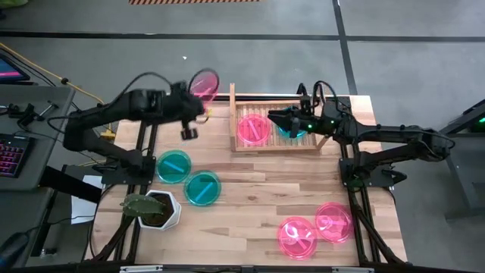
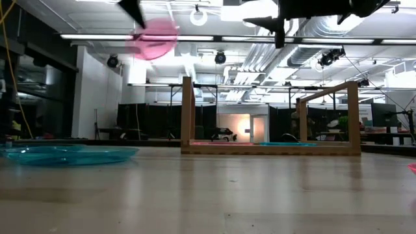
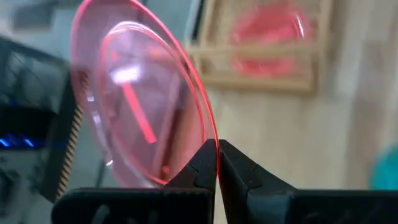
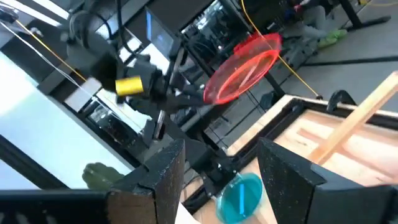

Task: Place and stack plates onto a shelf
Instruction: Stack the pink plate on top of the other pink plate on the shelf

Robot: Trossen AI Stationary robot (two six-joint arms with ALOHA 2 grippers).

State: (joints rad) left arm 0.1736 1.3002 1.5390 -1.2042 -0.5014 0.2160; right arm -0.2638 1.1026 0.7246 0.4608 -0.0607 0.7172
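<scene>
My left gripper is shut on a pink plate, held high in the air off the shelf's far left corner; the low view shows the plate well above the table. The wooden shelf holds one pink plate and one teal plate on its slats. My right gripper hangs open over the shelf, above the teal plate and touching nothing; its fingers stand wide apart in its own view. Two teal plates and two pink plates lie flat on the table. My left gripper pinches the pink plate by its rim between the two fingertips. The plate is lifted clear and stands steeply tilted on edge, rising away from the fingers with its ridged inside showing.
A white hexagonal plant pot stands near the table's near left corner. The shelf's raised rails stand up around the plates in it. Bare wood lies between the shelf and the pink plates near the front.
</scene>
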